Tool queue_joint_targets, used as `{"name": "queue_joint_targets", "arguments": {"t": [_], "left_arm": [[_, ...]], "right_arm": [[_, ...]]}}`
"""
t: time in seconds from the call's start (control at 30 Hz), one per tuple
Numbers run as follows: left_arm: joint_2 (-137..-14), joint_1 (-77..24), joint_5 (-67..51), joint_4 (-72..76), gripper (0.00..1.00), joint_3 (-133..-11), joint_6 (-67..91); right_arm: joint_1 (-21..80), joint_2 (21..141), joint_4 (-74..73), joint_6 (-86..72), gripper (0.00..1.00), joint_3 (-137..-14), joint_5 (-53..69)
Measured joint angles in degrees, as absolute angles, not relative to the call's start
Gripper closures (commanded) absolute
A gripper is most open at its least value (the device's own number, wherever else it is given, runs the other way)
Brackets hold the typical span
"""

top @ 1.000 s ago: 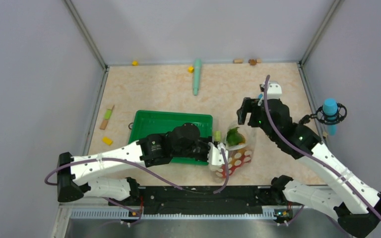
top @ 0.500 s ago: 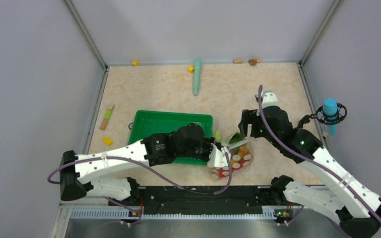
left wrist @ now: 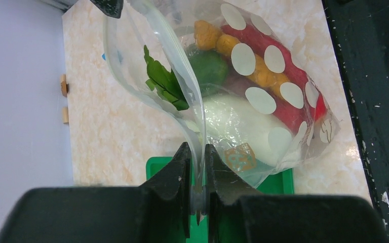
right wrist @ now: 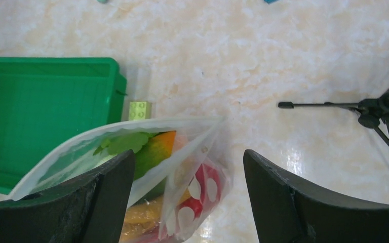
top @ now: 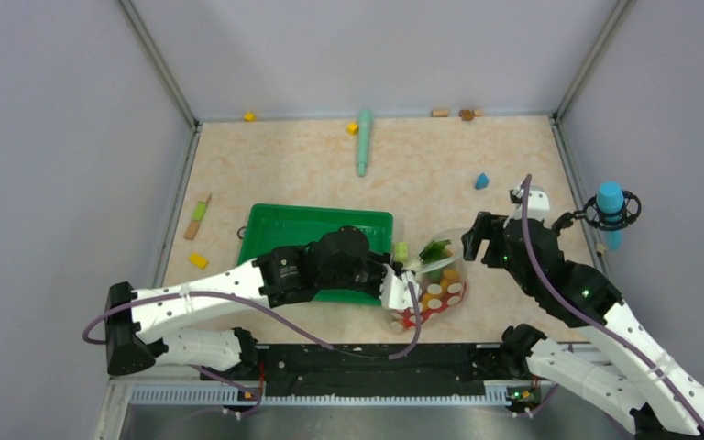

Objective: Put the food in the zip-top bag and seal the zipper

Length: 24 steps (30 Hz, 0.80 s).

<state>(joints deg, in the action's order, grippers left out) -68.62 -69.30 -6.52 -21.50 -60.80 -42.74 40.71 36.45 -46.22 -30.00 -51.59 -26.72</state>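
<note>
Clear zip-top bag (left wrist: 278, 116), mouth edge pinched in the left claw (left wrist: 197, 172), seems steadied for the gaping, empty right claw (right wrist: 187, 164).

Room: plain grey walls (top: 64, 137) round me on three sides | Bench: my beige marbled tabletop (top: 275, 165) | Corners: metal posts (top: 158, 64) | Light: soft, even

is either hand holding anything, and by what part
The left hand pinches the clear dotted plastic bag by its mouth edge; the right hand is open, holding nothing.
</note>
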Motion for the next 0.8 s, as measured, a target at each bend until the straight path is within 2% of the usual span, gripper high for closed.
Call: {"name": "queue_joint_targets", "arguments": {"t": [0.23,0.43,0.5,0.6,0.7,0.8], "left_arm": [[-67.57,-69.30,-7.53,-21.58,1.00,-60.27,-43.81],[-66.15,-69.30,-8.36,-21.58,1.00,-59.40,-44.47],[-65.71,-69.30,-8.36,-21.63,1.00,-59.13,-44.60],[-65.43,-69.30,-8.34,-21.65,1.00,-58.92,-44.73],[-65.08,-69.30,-8.23,-21.54,1.00,-58.48,-44.73],[-64.20,-69.30,-8.10,-21.43,1.00,-57.71,-44.73]], "right_arm": [[40.71,36.18,-47.83,-34.17,0.25,-50.87,-28.12],[40.62,37.28,-48.07,-36.29,0.33,-48.99,-28.69],[40.53,38.76,-48.12,-36.73,0.40,-48.73,-28.82],[40.27,40.69,-48.07,-37.45,0.58,-48.73,-29.34],[39.75,41.69,-48.07,-38.46,0.68,-48.73,-30.17],[38.74,41.36,-48.10,-39.38,0.86,-48.73,-31.09]]}}
